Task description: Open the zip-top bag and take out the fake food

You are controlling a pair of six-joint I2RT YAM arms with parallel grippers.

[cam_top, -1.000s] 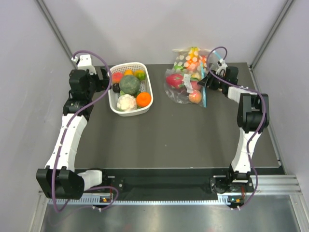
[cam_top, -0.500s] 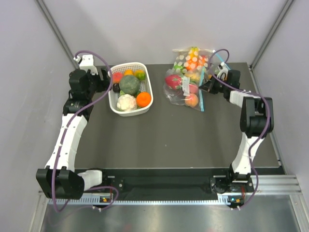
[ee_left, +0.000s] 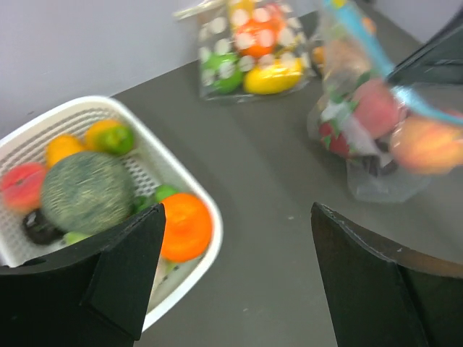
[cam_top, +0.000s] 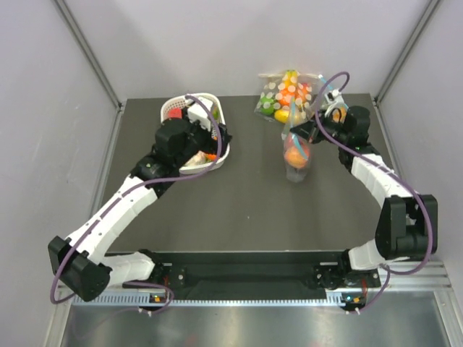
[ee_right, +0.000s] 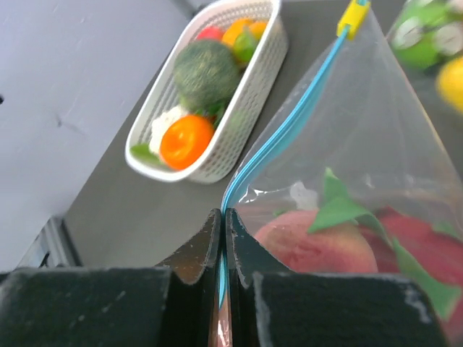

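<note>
The zip-top bag [cam_top: 297,157] hangs lifted above the table at the back right, its teal-blue zip strip [ee_right: 278,134] uppermost. My right gripper [cam_top: 309,131] is shut on that strip; in the right wrist view the jaws [ee_right: 226,218] pinch its near end, and a yellow slider [ee_right: 353,14] sits at the far end. The fake food lies in the bag's bottom: an orange-pink peach [ee_right: 318,246] and red fruit [ee_left: 376,108]. The bag also shows blurred in the left wrist view [ee_left: 376,144]. My left gripper [ee_left: 239,217] is open and empty, over the basket, left of the bag.
A white basket [cam_top: 173,105] with cabbage, cauliflower and an orange [ee_left: 184,225] stands at the back left, partly under my left arm. A polka-dot clear bag [cam_top: 286,94] of small fruit lies against the back wall, behind the lifted bag.
My right gripper has lifted the zip-top bag off the table by its strip. My left arm has swung right from the back left corner over the basket.
</note>
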